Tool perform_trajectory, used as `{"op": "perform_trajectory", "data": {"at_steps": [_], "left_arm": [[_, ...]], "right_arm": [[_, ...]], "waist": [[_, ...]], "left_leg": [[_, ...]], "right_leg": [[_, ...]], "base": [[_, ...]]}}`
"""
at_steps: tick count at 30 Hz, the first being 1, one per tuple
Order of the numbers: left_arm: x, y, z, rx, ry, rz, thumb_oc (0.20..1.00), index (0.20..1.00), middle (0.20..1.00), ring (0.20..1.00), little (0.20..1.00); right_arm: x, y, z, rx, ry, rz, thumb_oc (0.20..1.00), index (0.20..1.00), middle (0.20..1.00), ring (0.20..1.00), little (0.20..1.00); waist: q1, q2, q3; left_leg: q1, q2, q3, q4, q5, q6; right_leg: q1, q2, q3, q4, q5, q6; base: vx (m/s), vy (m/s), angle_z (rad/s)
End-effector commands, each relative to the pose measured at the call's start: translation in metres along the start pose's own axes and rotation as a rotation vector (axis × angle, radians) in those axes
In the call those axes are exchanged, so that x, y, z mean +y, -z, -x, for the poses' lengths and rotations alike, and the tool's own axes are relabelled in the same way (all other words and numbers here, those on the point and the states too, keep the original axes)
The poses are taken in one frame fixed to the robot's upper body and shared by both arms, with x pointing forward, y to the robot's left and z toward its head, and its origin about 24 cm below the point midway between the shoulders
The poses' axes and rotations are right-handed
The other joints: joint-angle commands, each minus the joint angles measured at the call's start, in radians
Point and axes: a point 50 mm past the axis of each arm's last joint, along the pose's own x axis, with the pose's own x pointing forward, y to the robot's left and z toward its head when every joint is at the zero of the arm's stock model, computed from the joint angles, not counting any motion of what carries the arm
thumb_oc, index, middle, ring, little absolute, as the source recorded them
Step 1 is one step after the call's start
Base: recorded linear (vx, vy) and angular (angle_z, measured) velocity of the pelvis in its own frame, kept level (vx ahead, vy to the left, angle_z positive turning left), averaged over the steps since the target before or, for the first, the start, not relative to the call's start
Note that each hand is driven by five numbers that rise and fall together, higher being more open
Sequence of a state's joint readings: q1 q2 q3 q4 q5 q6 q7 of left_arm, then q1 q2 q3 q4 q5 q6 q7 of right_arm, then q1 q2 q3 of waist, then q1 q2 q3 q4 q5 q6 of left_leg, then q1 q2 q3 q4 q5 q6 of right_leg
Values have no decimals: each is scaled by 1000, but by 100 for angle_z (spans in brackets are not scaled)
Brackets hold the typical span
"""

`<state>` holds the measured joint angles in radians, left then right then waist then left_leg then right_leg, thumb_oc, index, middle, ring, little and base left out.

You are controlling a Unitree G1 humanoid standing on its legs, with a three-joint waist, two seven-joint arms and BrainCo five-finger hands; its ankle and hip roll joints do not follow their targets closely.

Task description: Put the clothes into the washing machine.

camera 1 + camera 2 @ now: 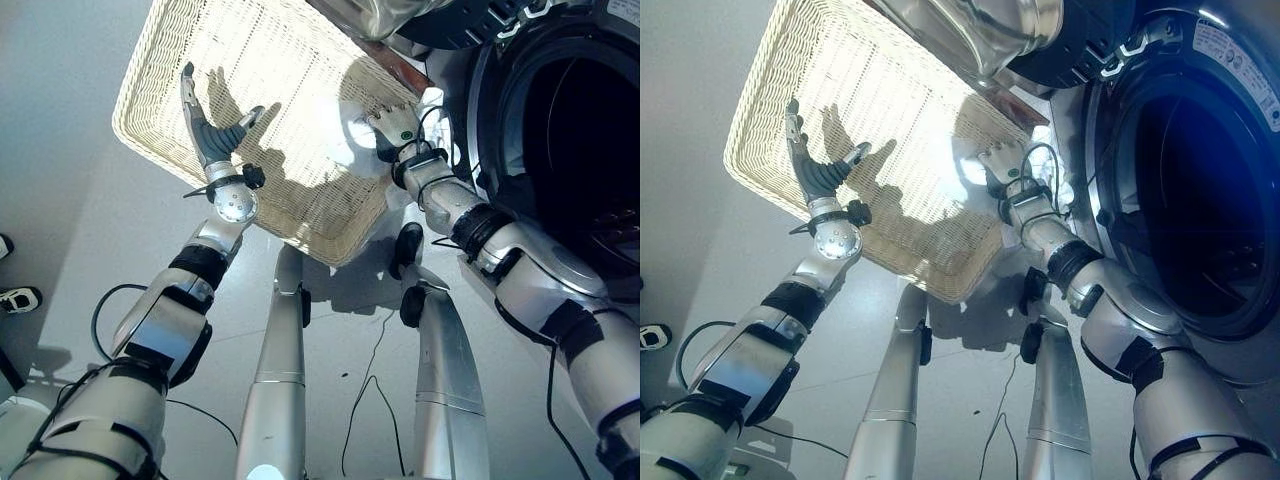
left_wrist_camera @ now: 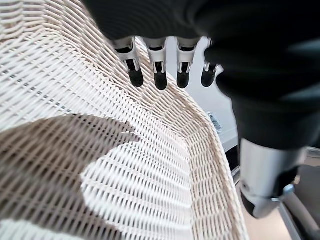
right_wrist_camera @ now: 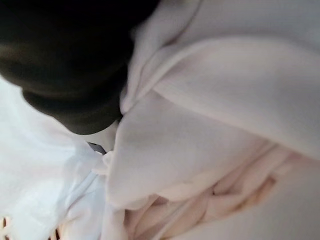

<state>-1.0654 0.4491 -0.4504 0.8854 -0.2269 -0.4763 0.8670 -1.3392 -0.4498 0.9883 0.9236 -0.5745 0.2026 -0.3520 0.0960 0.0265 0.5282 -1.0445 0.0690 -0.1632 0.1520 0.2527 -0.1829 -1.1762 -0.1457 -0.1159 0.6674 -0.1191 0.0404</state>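
Loading stage, partly complete by appearance. The wicker laundry basket (image 1: 170, 60) lies on the floor with its woven bottom largely bare, which suggests that most of the load is already out of it; whether anything lies inside the washing machine drum (image 1: 1200, 190) cannot be told, since its interior is dark. What remains in sight is pale pink and white clothing (image 3: 210, 125), bunched at the basket's corner nearest the machine, where a white fold (image 1: 1052, 150) shows beside the right wrist. The right robot hand (image 1: 392, 124) is pressed into this clothing; its fingers are closing on the fabric. The left robot hand (image 1: 205, 125) hovers over the near rim of the basket, released, with fingers (image 2: 159, 75) straight and thumb spread, holding nothing. Remaining work, as judged: lift the last garments and carry them through the round opening of the front-loading washing machine (image 1: 500, 120), just beside the basket on the robot's right. Possible obstructions: the open door (image 1: 980, 30) hangs over the basket's far corner, and the basket wall stands between clothing and drum. A person's shoe (image 1: 18, 298) stands on the floor, well apart to the left.
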Motion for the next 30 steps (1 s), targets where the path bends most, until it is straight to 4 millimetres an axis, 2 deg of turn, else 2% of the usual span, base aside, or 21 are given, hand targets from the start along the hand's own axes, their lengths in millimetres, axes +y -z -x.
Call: {"op": "perform_trajectory", "data": {"at_steps": [1,4,8,11,15,20,25,30], "left_arm": [[3,-13,-8,-49,-68,57,1000,1000,1000,1000,1000],[5,-12,-7,-50,-74,58,1000,1000,1000,1000,1000],[14,-7,-6,-47,-87,51,1000,1000,1000,1000,1000],[22,-4,-8,-41,-105,43,1000,1000,1000,1000,1000],[29,-2,-9,-35,-123,38,1000,1000,1000,1000,1000],[34,2,-7,-27,-139,30,1000,1000,1000,1000,1000],[39,4,-8,-24,-146,28,1000,1000,1000,1000,1000],[50,10,-7,-26,-158,26,1000,1000,1000,1000,1000]], "right_arm": [[7,10,8,53,11,-213,200,200,200,200,200],[2,1,9,65,11,-561,200,200,200,200,200],[-11,-20,20,-20,-10,-1213,200,200,200,200,200],[-17,-21,29,-97,-12,-1565,200,200,200,200,200],[-22,-15,38,-206,0,-1923,200,200,200,200,200],[-23,2,48,-337,55,-2235,200,200,200,200,200],[-19,24,53,-372,124,-2381,200,200,200,200,200],[5,72,66,-333,336,-2633,200,200,200,200,200]], "waist": [[-21,4,-8],[-26,3,-8],[-37,-6,-8],[-50,-16,-8],[-64,-24,-8],[-79,-30,-8],[-86,-29,-8],[-95,-26,-8]], "left_leg": [[-15,-140,95,124,-112,114],[-19,-140,96,126,-112,111],[-22,-136,99,135,-114,106],[-20,-130,103,141,-117,104],[-18,-121,109,141,-121,102],[-8,-113,112,139,-128,99],[-1,-107,116,136,-133,98],[8,-100,119,129,-142,95]], "right_leg": [[80,85,-49,-301,230,69],[74,86,-46,-299,229,67],[65,90,-41,-282,219,61],[63,93,-36,-275,215,59],[59,92,-31,-269,211,61],[63,91,-24,-267,210,65],[68,88,-20,-266,207,68],[77,88,-15,-273,203,72]], "base": [[0,0,0],[0,0,0],[17,36,1],[10,39,2],[5,38,-1],[0,13,-5],[-1,3,-1],[0,0,0]]}}
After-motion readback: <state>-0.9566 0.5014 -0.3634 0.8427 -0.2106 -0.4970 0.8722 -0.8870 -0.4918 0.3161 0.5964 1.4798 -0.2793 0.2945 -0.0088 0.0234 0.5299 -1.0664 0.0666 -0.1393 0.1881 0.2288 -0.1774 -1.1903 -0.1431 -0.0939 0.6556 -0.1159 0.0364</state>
